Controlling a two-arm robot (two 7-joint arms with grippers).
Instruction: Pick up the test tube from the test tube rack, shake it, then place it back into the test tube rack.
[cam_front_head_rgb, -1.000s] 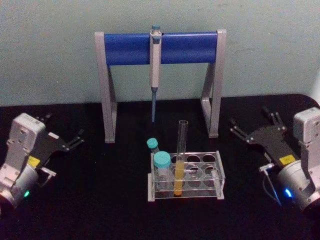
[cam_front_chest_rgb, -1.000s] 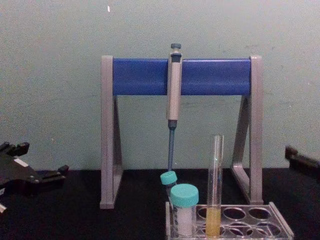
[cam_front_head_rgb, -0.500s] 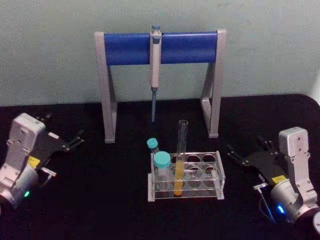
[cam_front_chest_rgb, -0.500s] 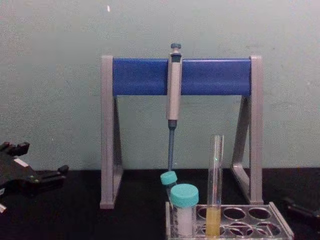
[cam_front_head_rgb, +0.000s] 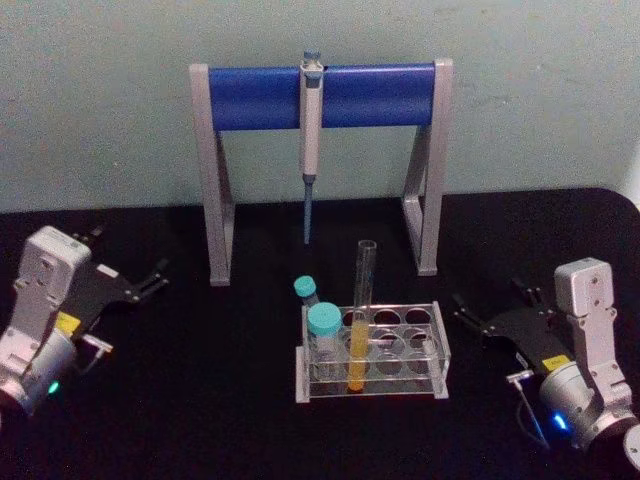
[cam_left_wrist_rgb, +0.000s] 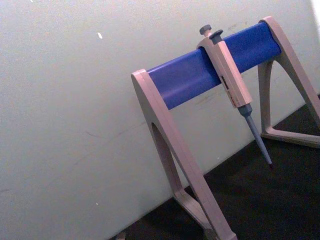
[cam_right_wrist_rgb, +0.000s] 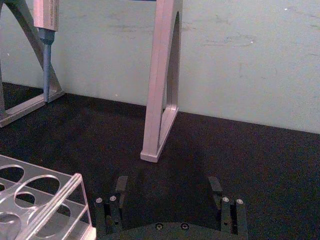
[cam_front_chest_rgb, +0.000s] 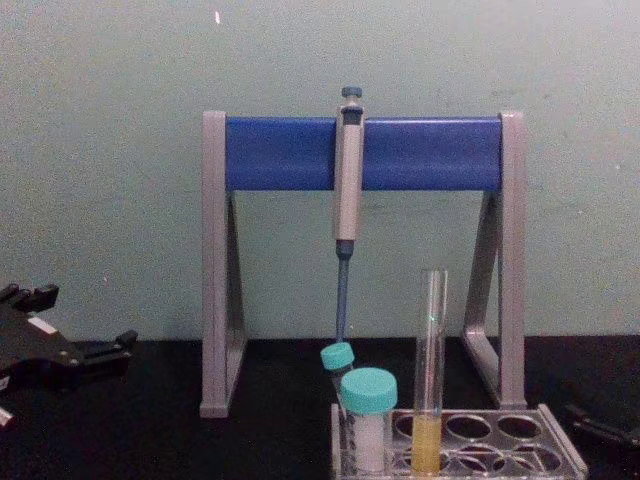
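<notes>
Two pincers flank the work, neither holding anything. The right pincer (cam_front_head_rgb: 478, 315) sits low over the black bench (cam_front_head_rgb: 200, 400), fingers (cam_right_wrist_rgb: 121, 186) spread apart, just beside the right end of the low clear plastic test tube rack (cam_front_head_rgb: 436, 358). Farther to its left, beyond several empty holes, the tall slim clear glass test tube with yellow-orange liquid (cam_front_head_rgb: 358, 318) stands upright in the rack, untouched. So nothing of the task looks done: the lift, the shake and the return all remain. Two short teal-capped tubes (cam_front_head_rgb: 323, 335) stand past it. Well apart on the far side, the left pincer (cam_front_head_rgb: 135, 285) rests parked, fingers open.
</notes>
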